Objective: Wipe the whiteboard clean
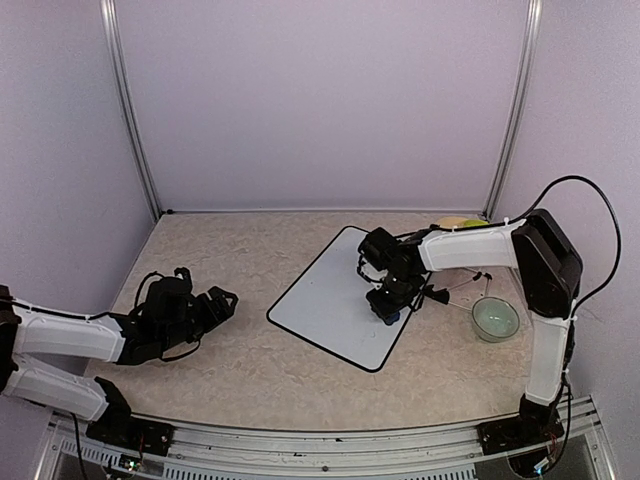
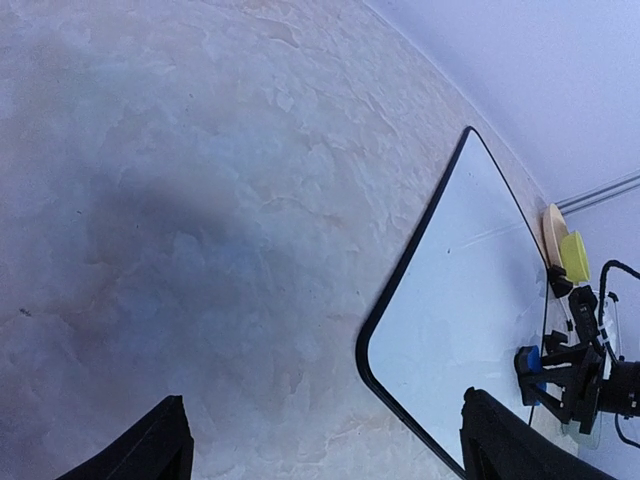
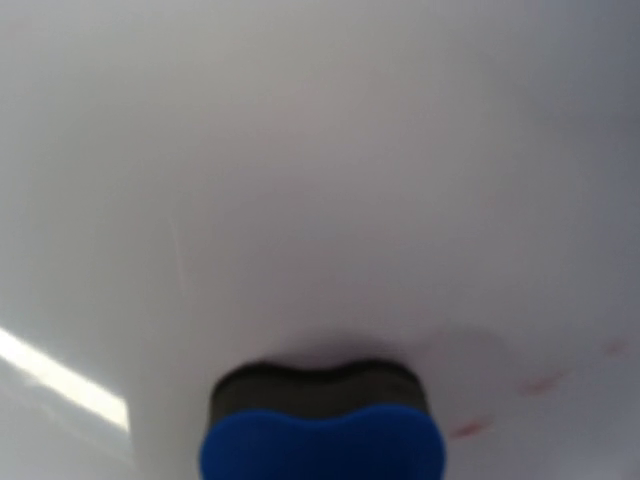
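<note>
The whiteboard lies flat on the table, turned at an angle, and the right gripper is directly over its right edge. That gripper is clamped on the blue eraser with its jaws drawn in to a middling gap, and the eraser's dark felt face is pressed against the glossy white surface.

On writing: there are faint red marks on the board just right of the eraser in the wrist view. They are smeared traces and no word can be read. The rest of the board around the eraser shows white with a streak of glare.

On containers: a pale green bowl stands on the table near the right gripper, on its right and off the board. What it holds I cannot tell. Beyond the gripper, by the back wall, sits a yellow dish with a green dish touching it, and their contents can't be made out.

Well to the left of the board, the left gripper hangs over bare table with its jaws spread wide and nothing between them.
</note>
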You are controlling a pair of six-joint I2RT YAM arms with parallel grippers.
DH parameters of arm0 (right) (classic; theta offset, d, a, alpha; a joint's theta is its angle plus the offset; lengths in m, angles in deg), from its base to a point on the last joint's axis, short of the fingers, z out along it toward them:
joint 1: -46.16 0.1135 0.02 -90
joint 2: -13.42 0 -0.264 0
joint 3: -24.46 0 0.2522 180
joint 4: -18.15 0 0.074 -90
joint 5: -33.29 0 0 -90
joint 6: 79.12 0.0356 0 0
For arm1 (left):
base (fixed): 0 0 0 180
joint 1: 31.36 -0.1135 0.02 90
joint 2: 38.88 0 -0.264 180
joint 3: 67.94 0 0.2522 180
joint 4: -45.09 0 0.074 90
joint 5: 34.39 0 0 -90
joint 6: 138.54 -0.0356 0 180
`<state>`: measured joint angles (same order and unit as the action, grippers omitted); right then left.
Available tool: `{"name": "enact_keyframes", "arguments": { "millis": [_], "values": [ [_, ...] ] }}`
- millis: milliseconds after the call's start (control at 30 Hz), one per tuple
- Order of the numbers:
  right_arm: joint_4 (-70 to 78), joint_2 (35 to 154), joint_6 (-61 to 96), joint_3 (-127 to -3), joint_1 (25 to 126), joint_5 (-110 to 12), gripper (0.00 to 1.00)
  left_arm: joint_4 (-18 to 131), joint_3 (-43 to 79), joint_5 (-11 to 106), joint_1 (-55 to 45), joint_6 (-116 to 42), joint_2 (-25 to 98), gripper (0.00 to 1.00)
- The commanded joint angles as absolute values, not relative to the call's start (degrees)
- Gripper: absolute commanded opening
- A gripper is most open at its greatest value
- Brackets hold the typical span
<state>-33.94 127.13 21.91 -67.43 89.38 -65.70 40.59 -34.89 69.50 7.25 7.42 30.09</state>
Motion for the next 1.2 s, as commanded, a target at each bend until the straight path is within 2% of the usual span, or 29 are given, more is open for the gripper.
{"name": "enact_keyframes", "arguments": {
  "millis": [0, 800, 1033, 1167],
  "values": [
    [-34.7, 129.2, 20.2, -68.5, 87.7, -66.8, 0.35, 41.8, -34.8, 70.2, 7.3, 7.4, 28.7, 0.90],
    [-32.7, 138.6, 18.5, -80.4, 74.7, -69.8, 0.36, 43.0, -34.0, 70.8, 7.0, 6.8, 28.3, 0.90],
    [-32.8, 139.0, 18.5, -80.2, 73.0, -68.2, 0.35, 43.0, -33.4, 70.6, 7.0, 6.7, 28.9, 0.90],
    [-31.4, 137.0, 19.0, -75.9, 73.7, -65.5, 0.35, 42.8, -33.3, 70.6, 6.9, 6.6, 29.2, 0.90]
  ]
}}
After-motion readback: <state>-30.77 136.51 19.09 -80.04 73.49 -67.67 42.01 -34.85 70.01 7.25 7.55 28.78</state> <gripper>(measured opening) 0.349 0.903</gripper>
